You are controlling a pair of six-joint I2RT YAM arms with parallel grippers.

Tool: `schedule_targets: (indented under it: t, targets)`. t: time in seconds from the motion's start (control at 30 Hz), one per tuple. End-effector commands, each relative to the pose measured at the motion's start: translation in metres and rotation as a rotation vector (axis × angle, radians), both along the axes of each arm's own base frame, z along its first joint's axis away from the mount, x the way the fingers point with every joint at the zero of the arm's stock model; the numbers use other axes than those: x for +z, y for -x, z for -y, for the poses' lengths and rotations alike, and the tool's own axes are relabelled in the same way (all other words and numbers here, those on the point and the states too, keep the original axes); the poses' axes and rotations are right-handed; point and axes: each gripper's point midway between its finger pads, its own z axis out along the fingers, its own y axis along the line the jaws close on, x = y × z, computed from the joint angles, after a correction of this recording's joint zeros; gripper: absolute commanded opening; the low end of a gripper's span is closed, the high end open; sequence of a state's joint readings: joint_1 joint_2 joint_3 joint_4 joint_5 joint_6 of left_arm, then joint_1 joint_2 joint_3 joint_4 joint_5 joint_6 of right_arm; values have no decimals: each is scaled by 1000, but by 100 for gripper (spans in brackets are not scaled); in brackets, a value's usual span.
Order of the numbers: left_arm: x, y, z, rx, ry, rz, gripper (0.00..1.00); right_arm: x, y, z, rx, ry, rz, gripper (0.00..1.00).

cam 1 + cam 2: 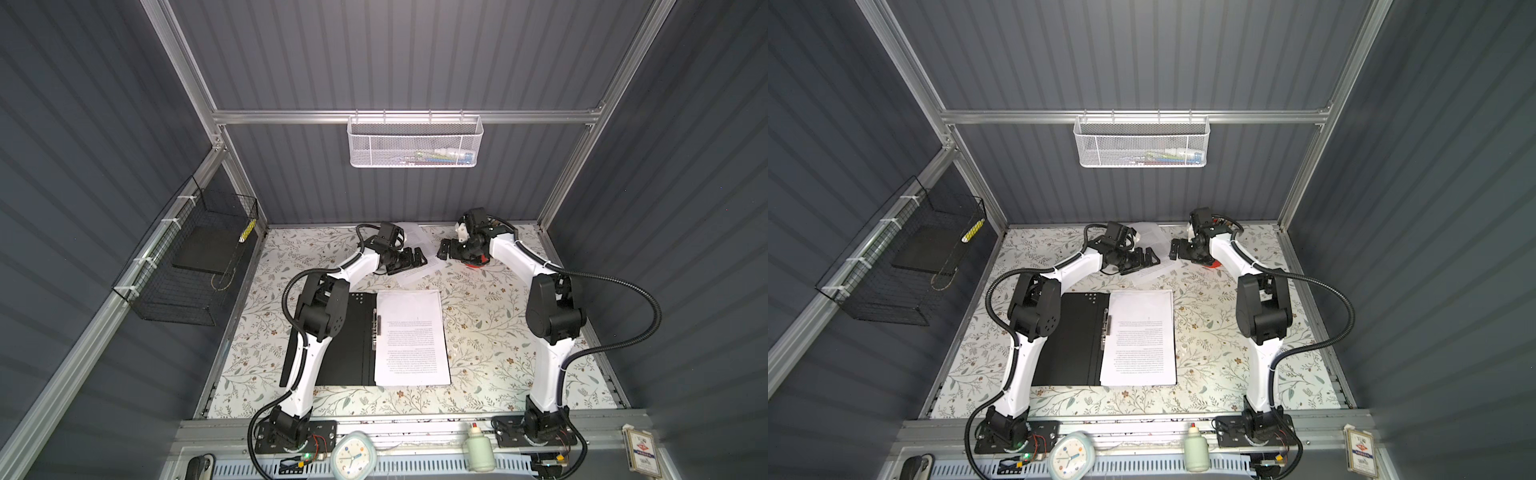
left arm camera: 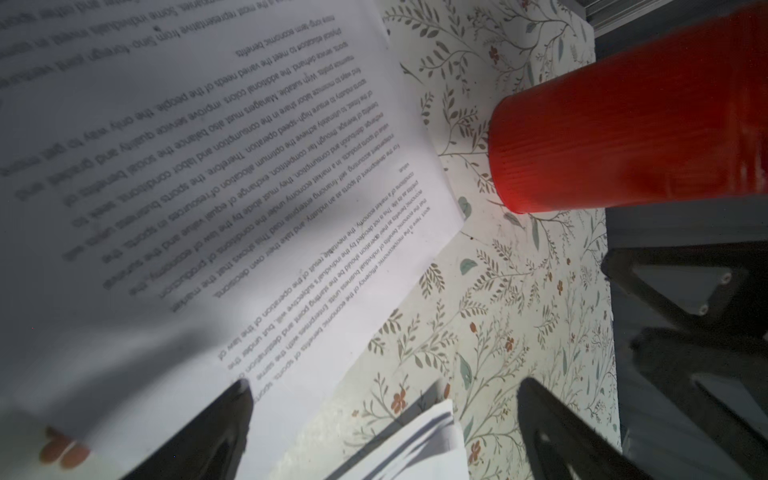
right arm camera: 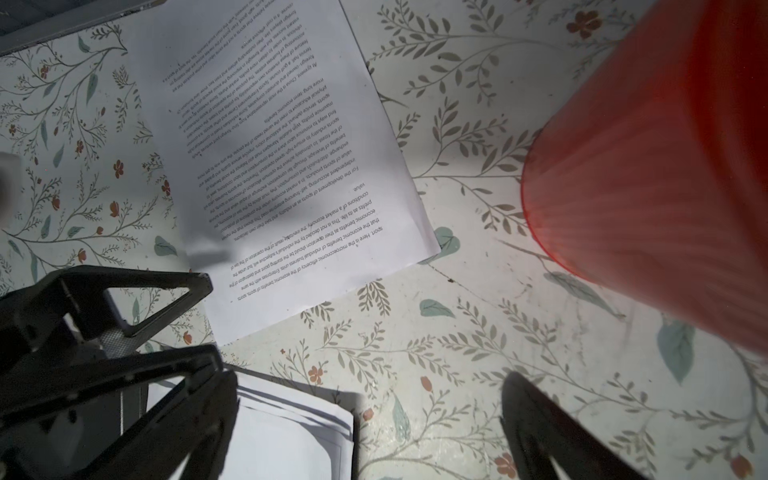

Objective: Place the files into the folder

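**Inspector:** State of the claws?

**Examiner:** Left claw (image 1: 417, 258): jaws stand wide apart, with nothing between them. Right claw (image 1: 443, 249): likewise spread wide, gripping nothing. The two face each other low over the far part of the counter (image 1: 482, 332), tips close but apart.

**Inspector:** Location of the files?

**Examiner:** They are in two lots. One loose sheet (image 1: 417, 276) lies askew on the counter directly beneath the two claws, printed side up. Its near corner shows just past the left claw's tips. In the left wrist view one fingertip (image 2: 237, 399) overlaps the sheet's edge. Whether it touches the paper, I cannot tell. The rest, a stack of sheets (image 1: 411, 336), lies well back from both claws, toward the arm bases. It is squared up on the half of the folder nearer the right arm.

**Inspector:** And the folder?

**Examiner:** The folder (image 1: 349, 357) lies open flat on the counter, black inside uppermost. It is on the base side of the left claw, partly hidden under the left arm's elbow. Its spine clip (image 1: 377, 326) sits at the stack's edge nearer the left arm. Whether it clamps the sheets cannot be determined.

**Inspector:** Anything else near the claws?

**Examiner:** A red ribbed cup (image 3: 665, 166) rests on the counter just beside the right claw, on the side away from the left claw. It is apart from the loose sheet.
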State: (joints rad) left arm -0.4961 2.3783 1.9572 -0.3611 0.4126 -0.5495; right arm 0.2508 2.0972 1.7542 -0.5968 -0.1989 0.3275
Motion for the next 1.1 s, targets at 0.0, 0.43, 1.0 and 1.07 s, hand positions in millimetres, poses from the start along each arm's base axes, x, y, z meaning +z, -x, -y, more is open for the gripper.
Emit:
schedule_targets:
  t: [0.0,0.43,1.0,1.07]
  targets:
    - [4,-9,11,5,30,-13,100,-1,-13,2,-31,-66,-5,99]
    - [-48,24,-30,-18,-119,-145,100,-25,-31,-13,13,-163,-66,98]
    - [-70,52,-58,-73,-138,-227,100,-64,2,-53,62,-205,-182,93]
    - [-69,52,-58,-74,-133,-229,100,-68,4,-56,61,-207,-193,92]
